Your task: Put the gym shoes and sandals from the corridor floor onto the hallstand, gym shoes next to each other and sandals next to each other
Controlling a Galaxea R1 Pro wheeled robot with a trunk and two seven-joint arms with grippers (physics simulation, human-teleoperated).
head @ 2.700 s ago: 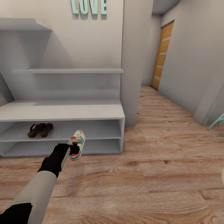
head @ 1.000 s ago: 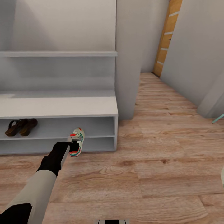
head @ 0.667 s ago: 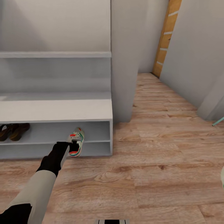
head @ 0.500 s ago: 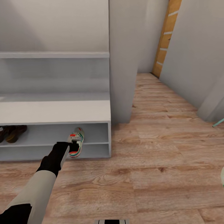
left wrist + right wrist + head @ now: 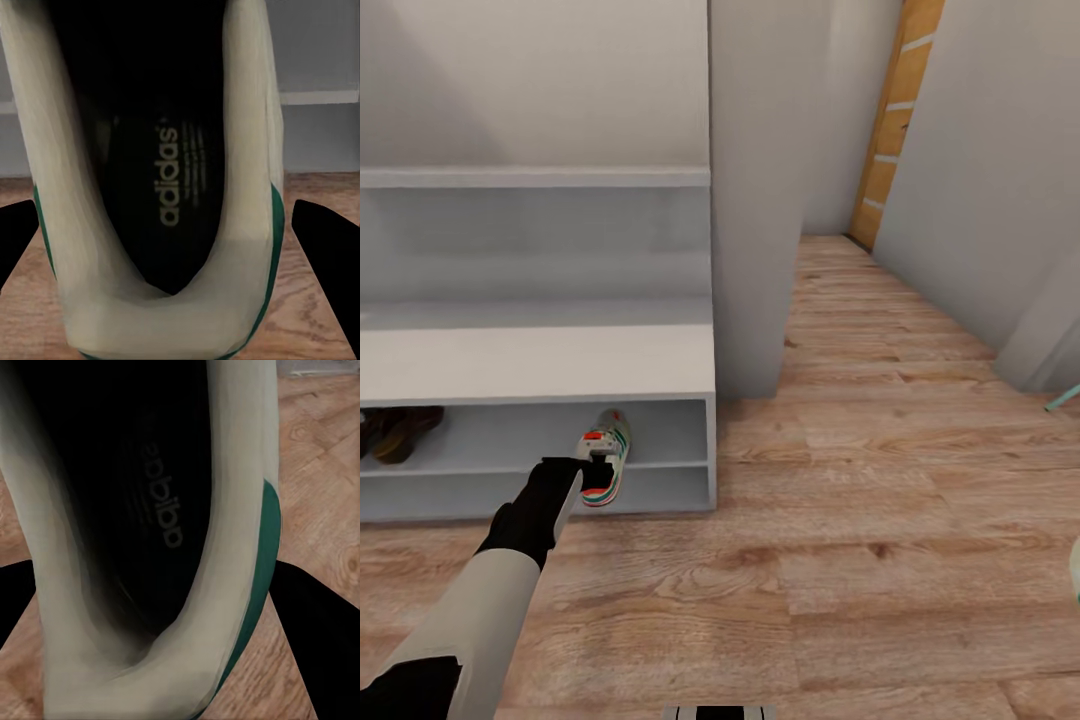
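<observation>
white green-striped gym shoe (image 5: 604,468) raised before the hallstand (image 5: 540,365); brown sandals (image 5: 395,432) on its shelf.

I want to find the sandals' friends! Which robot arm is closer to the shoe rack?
Left. Its end effector holds a gym shoe right at the shoe rack's front; the right arm sits far off beside the floor.

Left arm extended toward 12 o'clock, left gripper (image 5: 598,472) clamped on shoe, right gripper (image 5: 150,607) likewise gripping.

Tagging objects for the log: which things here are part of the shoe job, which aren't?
Job:
left gripper, gym shoe in it
right gripper, second gym shoe in it
sandals on rack shelf
rack
floor

Not job:
door
pillar
</observation>
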